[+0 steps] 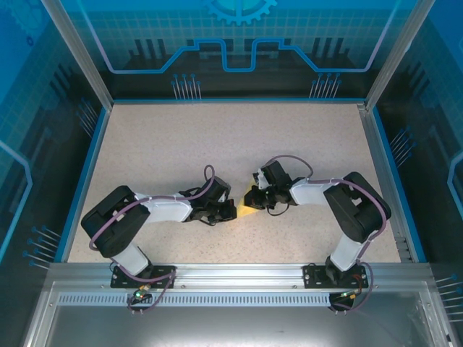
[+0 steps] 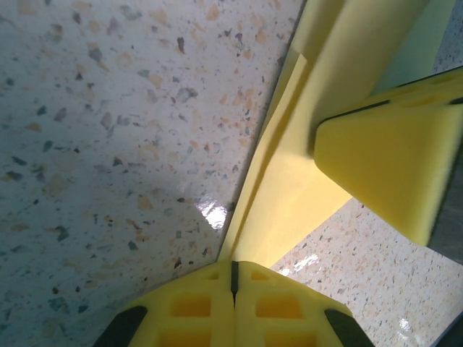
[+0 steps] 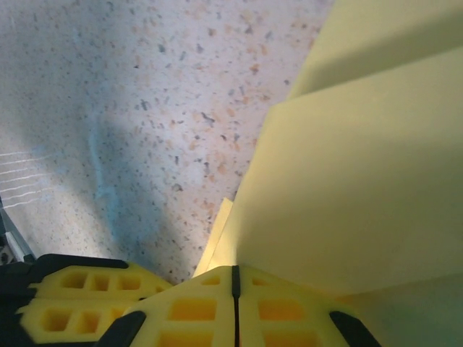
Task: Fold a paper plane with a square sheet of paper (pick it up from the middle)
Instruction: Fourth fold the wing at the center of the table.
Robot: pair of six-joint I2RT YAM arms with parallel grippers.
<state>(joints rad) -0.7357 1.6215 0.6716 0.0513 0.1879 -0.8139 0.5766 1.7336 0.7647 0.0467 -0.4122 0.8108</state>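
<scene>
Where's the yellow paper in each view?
Top external: yellow paper sits centre, toward the near edge of the speckled table.
Left wrist: a strip from bottom centre to top right.
Right wrist: right side, rising from bottom centre.
Shared landmark: the speckled table.

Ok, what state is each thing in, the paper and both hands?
Paper: folded into layers, pinched by both hands.
Left hand: shut on the paper.
Right hand: shut on the paper.
</scene>
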